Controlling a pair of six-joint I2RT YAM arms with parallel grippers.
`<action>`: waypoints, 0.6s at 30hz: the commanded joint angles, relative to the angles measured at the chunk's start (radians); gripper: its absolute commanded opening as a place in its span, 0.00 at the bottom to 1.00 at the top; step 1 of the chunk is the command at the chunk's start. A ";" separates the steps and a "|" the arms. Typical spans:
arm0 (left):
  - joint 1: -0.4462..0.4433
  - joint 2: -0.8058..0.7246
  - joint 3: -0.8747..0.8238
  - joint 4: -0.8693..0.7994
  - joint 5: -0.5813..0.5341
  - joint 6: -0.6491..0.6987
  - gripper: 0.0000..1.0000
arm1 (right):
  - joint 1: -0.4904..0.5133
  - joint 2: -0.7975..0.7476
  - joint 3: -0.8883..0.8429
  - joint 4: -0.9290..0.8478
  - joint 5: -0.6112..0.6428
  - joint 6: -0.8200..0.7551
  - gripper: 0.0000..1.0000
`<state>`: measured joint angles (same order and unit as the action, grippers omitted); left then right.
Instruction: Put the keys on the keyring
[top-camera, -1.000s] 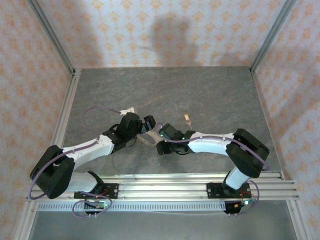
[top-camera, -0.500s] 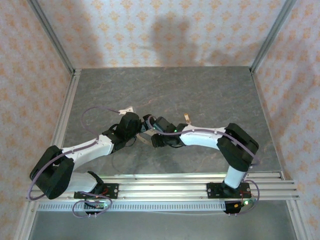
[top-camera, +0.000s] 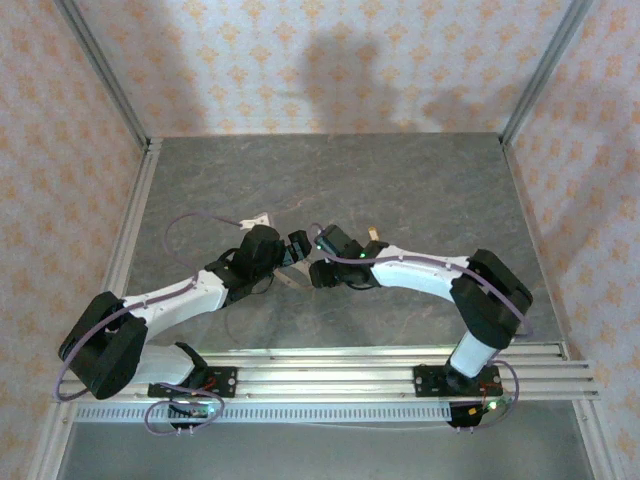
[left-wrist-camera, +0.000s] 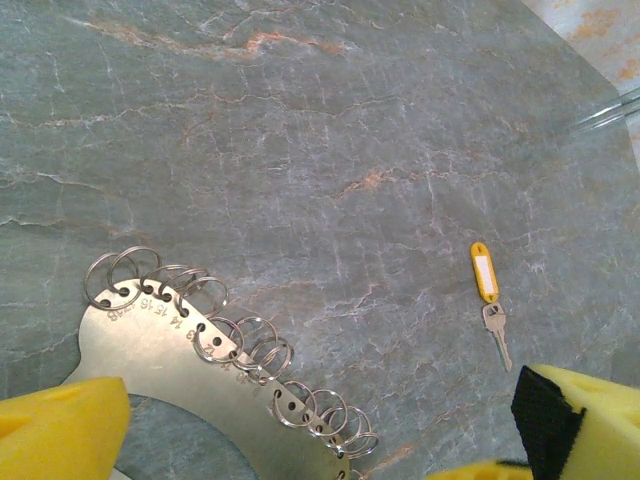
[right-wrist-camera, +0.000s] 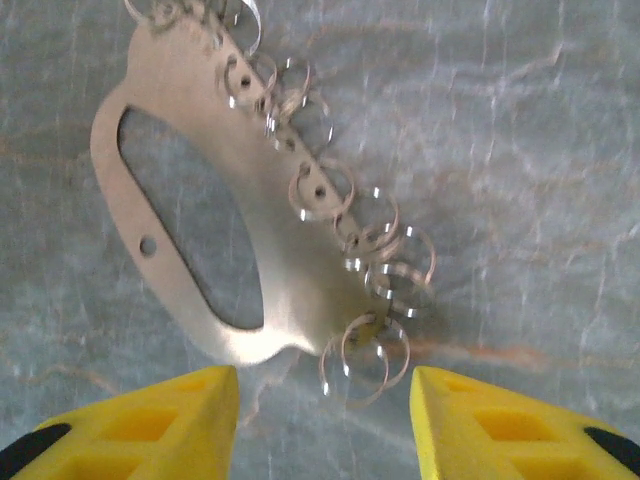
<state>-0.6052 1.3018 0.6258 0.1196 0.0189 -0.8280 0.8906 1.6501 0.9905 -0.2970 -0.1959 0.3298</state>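
We see the key (left-wrist-camera: 496, 330) with its yellow tag (left-wrist-camera: 483, 272) flat on the bench (left-wrist-camera: 350, 120), well apart from the steel plate (left-wrist-camera: 170, 358) edged with keyrings (right-wrist-camera: 366, 348). The right claw (right-wrist-camera: 325, 388) hovers partly open, empty, over the plate's end. The left claw (left-wrist-camera: 325, 425) gapes wide, empty.

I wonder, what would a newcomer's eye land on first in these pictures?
First, the curved metal plate strung with a row of wire rings, lying towards the near side of the grey stone table. The right gripper, jaws apart, points down at the ring on the plate's end. Off to one side lies a small key on a yellow tag.
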 joint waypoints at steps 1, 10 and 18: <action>-0.004 -0.027 0.014 -0.020 -0.025 0.026 1.00 | 0.042 -0.024 -0.044 0.029 -0.041 0.054 0.49; 0.020 -0.135 0.029 -0.111 -0.081 0.058 1.00 | 0.067 0.032 -0.048 0.085 -0.047 0.094 0.49; 0.031 -0.203 0.017 -0.144 -0.110 0.050 1.00 | 0.067 0.068 -0.027 0.095 -0.043 0.096 0.49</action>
<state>-0.5861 1.1233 0.6262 0.0181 -0.0433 -0.7902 0.9588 1.7016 0.9409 -0.2195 -0.2478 0.4088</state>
